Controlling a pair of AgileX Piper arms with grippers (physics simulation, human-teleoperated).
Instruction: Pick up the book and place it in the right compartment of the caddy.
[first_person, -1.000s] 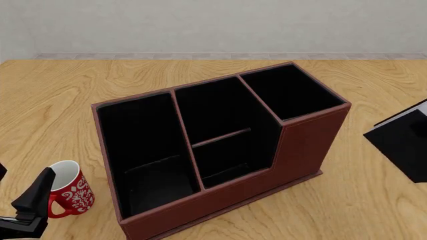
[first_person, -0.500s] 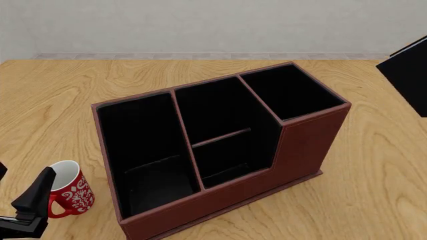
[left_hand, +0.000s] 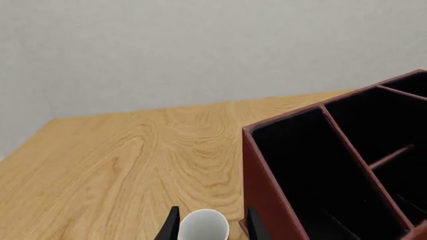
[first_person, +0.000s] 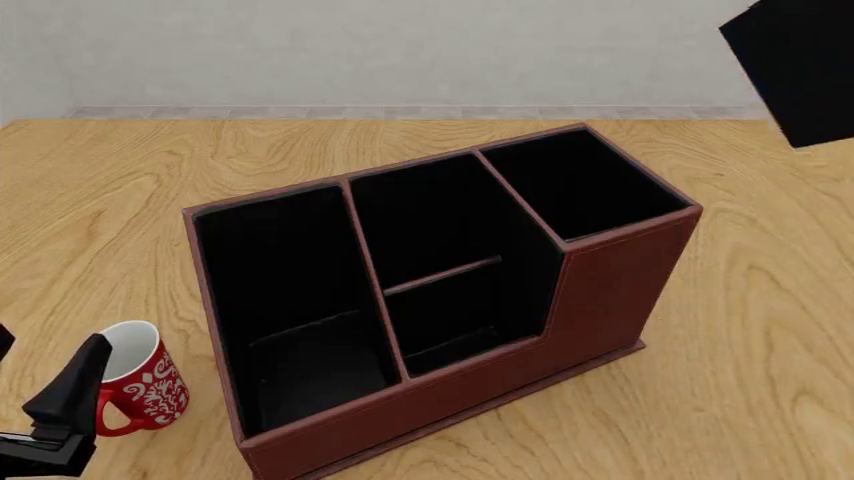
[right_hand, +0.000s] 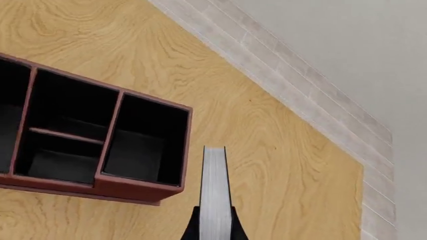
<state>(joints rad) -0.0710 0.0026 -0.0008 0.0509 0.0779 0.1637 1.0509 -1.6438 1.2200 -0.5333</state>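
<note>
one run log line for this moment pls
phase: carry | right end effector: shut on book, raised right of caddy | right compartment: empty | left end effector: open near mug

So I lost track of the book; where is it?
The book is in the air at the front view's upper right, clamped by the right gripper, beyond the caddy's right end.

The wooden table (first_person: 747, 350) carries the caddy (first_person: 601, 300) and a mug (first_person: 144, 385).
</note>
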